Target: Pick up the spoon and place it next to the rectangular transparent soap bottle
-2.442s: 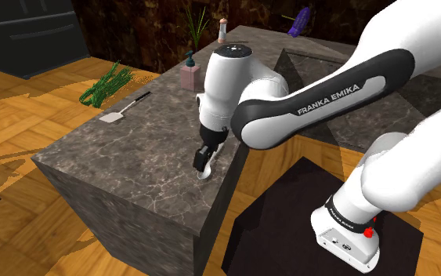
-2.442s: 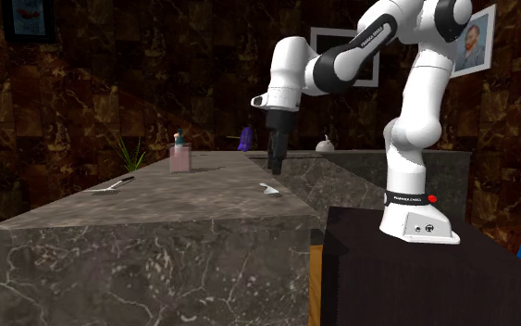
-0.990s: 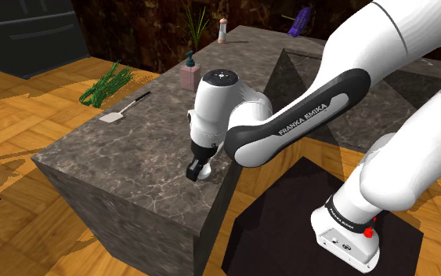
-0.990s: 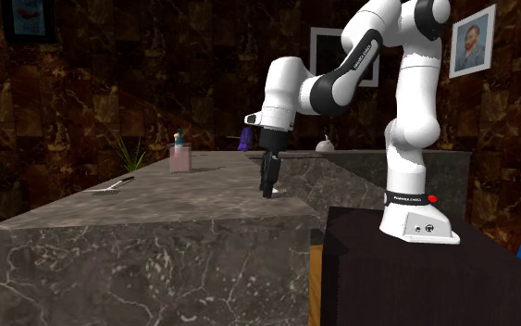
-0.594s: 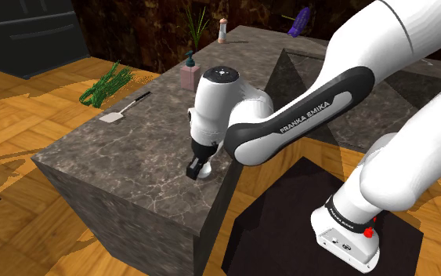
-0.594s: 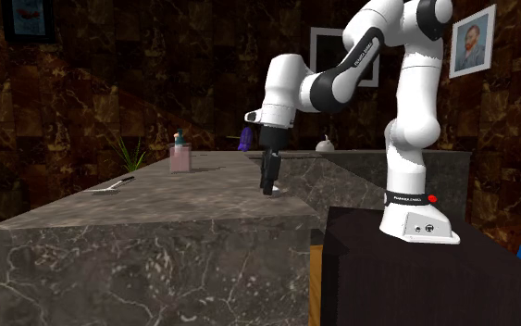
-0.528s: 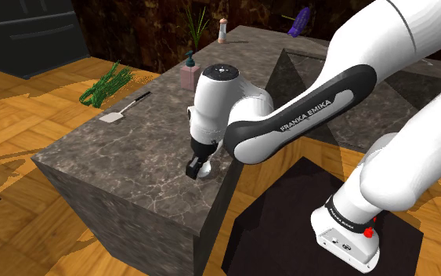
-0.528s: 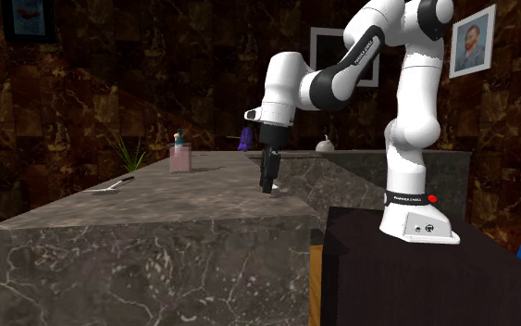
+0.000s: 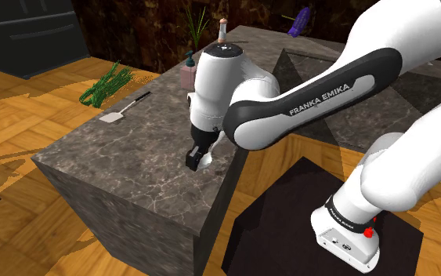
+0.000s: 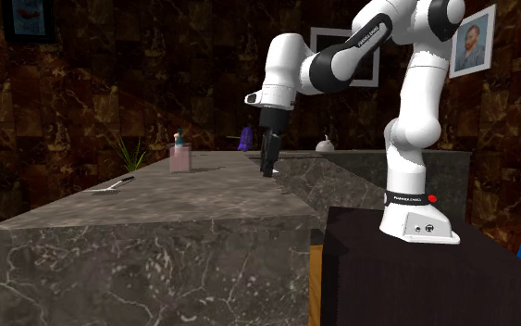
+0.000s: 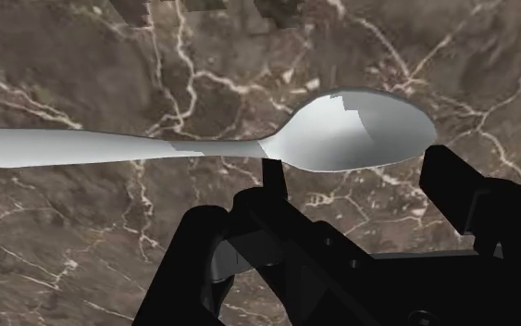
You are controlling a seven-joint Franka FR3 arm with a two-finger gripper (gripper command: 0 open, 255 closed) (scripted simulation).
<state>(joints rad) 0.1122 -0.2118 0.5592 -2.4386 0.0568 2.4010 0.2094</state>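
Marble, dark and veined, tops the counter [image 9: 117, 168] below me.

Shoulder view, left to right:
- One green leafy plant [image 9: 105, 85] on the wood floor [image 9: 23, 118].
- One spatula [image 9: 124, 108], flat on the counter near its far-left edge.
- One soap bottle [image 9: 186, 74], upright, with a pinkish rectangular body and a dark pump. I cannot tell what it holds.
- My gripper [image 9: 195, 161], closed on the one spoon [image 9: 204, 160] and holding it just above the counter, near the edge that faces my stand [image 9: 289, 227]. Spoon and bottle are apart.

Wrist view: the spoon, light grey, lies crosswise over the marble. My fingers [image 11: 462, 181] clasp it at the bowl end.

Second exterior view: spatula farthest left, then the bottle, then the gripper to their right.
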